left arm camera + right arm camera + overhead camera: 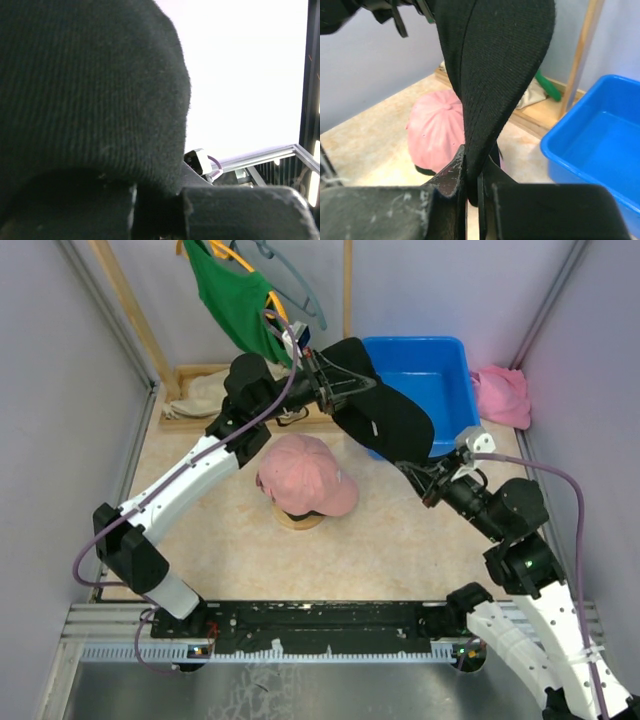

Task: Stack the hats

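Observation:
A black hat (pixel 385 415) with a small white logo hangs in the air between both grippers, over the near left part of the blue bin. My left gripper (pixel 325 385) is shut on its far end; the black fabric (pixel 90 85) fills the left wrist view. My right gripper (pixel 418 476) is shut on its brim (pixel 490 75). A pink hat (pixel 305 475) sits on a wooden stand at the table's middle, over something black; it also shows in the right wrist view (pixel 437 132). No lavender hat is in view.
A blue bin (pixel 430 385) stands at the back right. A bright pink cloth (pixel 503 393) lies right of it. A green shirt (pixel 235 295) hangs on a wooden rack at the back left, with beige cloth (pixel 200 395) below it.

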